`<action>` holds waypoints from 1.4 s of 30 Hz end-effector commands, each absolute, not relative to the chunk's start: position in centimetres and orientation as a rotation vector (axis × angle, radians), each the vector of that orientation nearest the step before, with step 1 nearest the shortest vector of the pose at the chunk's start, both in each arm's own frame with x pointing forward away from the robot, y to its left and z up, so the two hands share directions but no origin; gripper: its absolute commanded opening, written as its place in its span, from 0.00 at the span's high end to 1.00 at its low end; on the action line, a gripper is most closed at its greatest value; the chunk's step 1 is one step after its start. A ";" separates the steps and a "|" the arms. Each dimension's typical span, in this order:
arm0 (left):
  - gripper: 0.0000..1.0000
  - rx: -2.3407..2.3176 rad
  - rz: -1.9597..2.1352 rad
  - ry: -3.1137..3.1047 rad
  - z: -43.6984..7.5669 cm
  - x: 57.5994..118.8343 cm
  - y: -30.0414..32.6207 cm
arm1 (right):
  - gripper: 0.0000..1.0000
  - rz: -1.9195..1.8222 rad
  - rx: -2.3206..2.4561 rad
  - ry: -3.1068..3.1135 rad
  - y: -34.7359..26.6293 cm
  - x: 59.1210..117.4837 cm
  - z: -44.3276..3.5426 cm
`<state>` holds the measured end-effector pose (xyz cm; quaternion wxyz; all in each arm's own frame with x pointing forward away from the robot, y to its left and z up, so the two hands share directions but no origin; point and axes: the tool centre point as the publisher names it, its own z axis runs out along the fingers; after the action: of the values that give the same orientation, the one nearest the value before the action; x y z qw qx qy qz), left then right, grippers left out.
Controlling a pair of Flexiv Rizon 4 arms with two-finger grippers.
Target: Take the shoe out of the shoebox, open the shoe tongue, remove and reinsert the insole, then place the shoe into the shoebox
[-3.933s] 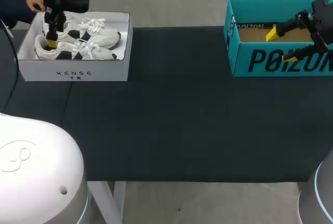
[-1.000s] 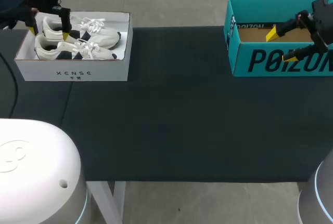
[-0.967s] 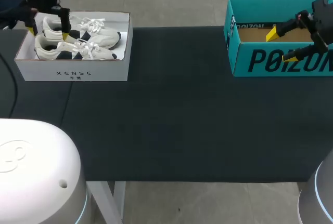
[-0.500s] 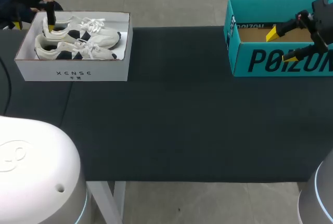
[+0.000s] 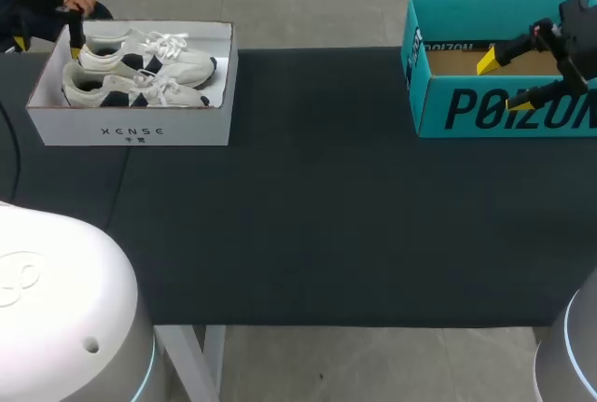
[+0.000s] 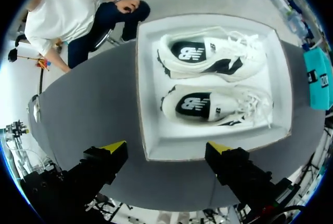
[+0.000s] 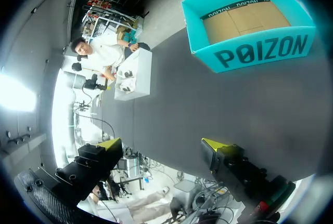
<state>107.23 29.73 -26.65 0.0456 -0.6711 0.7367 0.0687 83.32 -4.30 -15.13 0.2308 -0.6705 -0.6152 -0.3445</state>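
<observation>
A white shoebox (image 5: 131, 131) stands at the table's far left and holds two white shoes with dark side panels, laces pointing right. The far shoe (image 5: 149, 52) and the near shoe (image 5: 131, 90) lie side by side. My left gripper (image 5: 47, 46) hangs open and empty over the box's far left corner. From the left wrist view, both shoes (image 6: 213, 57) (image 6: 218, 107) lie ahead of the open left gripper (image 6: 166, 148), heels nearest its fingers. My right gripper (image 5: 504, 82) is open and empty above the teal box (image 5: 485, 108).
The teal box (image 7: 250, 26) at the far right is open, showing only a bare cardboard floor. The white shoebox (image 7: 132, 76) shows small across the dark table mat (image 5: 326, 197). The table's near edge runs along the front.
My left gripper has risen and drawn back to the left, from over the shoes' heels to the box's far left corner. The shoes and my right arm have not moved.
</observation>
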 end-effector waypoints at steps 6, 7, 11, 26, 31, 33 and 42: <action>0.00 -2.049 0.106 2.285 -29.4 109.1 29.9 | 0.00 -0.943 -1.847 -1.692 -4.3 83.4 -15.1; 0.00 -2.050 0.083 2.289 -29.6 109.3 29.8 | 0.00 -0.943 -1.847 -1.692 -4.3 83.4 -15.1; 0.00 -2.056 0.068 2.253 -30.6 109.8 29.7 | 0.00 -0.943 -1.847 -1.692 -4.3 83.4 -15.1; 0.00 -2.054 0.027 2.243 -34.0 110.4 29.8 | 0.00 -0.943 -1.847 -1.692 -4.3 83.4 -15.1; 0.00 -2.074 0.031 2.248 -34.6 111.2 29.8 | 0.00 -0.943 -1.847 -1.692 -4.3 83.4 -15.1; 0.00 -2.075 0.037 2.248 -34.7 111.5 29.8 | 0.00 -0.943 -1.847 -1.692 -4.3 83.4 -15.1; 0.00 -2.055 0.037 2.275 -36.4 112.2 29.6 | 0.00 -0.943 -1.847 -1.692 -4.3 83.4 -15.1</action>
<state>111.32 29.56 -35.58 0.0423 -0.6703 0.7409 0.0098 83.32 -4.30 -15.13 0.2308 -0.6705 -0.6152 -0.3446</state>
